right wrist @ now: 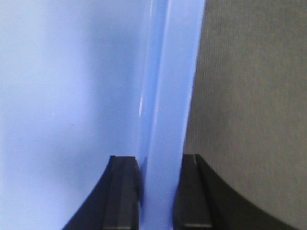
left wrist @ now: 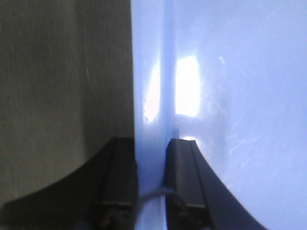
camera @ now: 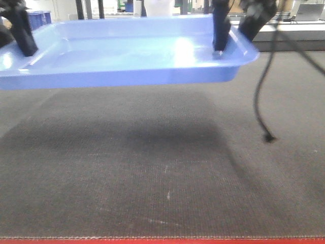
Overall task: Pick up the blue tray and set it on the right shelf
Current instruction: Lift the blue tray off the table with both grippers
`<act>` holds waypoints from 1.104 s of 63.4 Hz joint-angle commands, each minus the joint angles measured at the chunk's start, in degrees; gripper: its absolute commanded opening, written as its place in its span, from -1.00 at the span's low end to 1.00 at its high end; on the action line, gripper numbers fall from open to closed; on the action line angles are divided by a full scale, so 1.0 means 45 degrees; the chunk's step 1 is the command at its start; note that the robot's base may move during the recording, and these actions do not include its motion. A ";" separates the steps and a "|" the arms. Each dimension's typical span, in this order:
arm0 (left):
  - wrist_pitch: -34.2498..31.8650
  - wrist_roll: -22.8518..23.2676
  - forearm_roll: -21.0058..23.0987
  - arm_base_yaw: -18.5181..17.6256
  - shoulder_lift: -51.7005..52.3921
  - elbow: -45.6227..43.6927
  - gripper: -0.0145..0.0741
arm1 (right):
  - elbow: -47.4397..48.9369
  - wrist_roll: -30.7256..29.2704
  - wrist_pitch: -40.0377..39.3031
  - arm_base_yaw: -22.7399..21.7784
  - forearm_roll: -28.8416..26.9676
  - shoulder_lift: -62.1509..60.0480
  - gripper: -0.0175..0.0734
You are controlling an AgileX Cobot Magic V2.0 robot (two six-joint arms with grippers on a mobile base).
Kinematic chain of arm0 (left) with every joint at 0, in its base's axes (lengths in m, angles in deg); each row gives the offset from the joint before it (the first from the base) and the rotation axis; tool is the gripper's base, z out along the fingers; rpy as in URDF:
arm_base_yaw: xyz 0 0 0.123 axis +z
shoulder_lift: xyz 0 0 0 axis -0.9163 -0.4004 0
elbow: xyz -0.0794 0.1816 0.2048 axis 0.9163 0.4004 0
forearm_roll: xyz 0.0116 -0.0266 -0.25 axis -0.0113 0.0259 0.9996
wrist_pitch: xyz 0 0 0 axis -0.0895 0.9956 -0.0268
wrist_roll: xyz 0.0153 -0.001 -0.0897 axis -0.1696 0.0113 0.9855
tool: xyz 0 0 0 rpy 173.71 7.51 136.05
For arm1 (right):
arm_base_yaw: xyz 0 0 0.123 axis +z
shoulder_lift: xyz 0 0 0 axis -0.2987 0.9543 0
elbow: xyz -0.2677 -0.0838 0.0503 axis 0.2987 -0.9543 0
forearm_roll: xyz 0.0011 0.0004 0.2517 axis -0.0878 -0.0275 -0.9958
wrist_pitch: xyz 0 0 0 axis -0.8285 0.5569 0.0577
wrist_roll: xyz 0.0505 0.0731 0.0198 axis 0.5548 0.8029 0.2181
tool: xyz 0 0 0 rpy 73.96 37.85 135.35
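The blue tray hangs level above the dark fabric table, casting a shadow on it. My left gripper is shut on the tray's left rim, one finger inside the tray and one outside. On the opposite side my right gripper is shut on the right rim in the same way. The wrist views show the tray's glossy floor beside each rim. The right shelf is out of view.
The dark fabric table lies below, with a red front edge. A black cable dangles from the right arm down to the table. Dark blue bins stand far back on the left.
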 commanded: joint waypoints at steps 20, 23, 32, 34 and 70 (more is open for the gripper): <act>0.0445 0.0796 -0.0650 -0.1640 0.4283 0.1994 -0.77 | -0.2758 -0.0496 0.0155 0.0669 0.1136 -0.4004 -0.49; 0.0706 0.0819 -0.0685 -0.1939 0.4467 0.1994 -0.77 | -0.2938 -0.0496 0.0310 0.0744 0.1128 -0.4323 -0.49; 0.1245 0.1150 -0.0685 -0.2695 0.4598 0.1994 -0.77 | -0.3031 -0.0496 0.0668 0.0987 0.1217 -0.5216 -0.49; 0.1247 0.1157 -0.0685 -0.2840 0.4598 0.1994 -0.77 | -0.3031 -0.0496 0.0683 0.1003 0.1217 -0.5417 -0.49; 0.0553 0.1750 -0.0782 -0.3356 0.4598 0.1716 -0.77 | -0.3031 -0.0496 0.1198 0.1003 0.1254 -0.6642 -0.49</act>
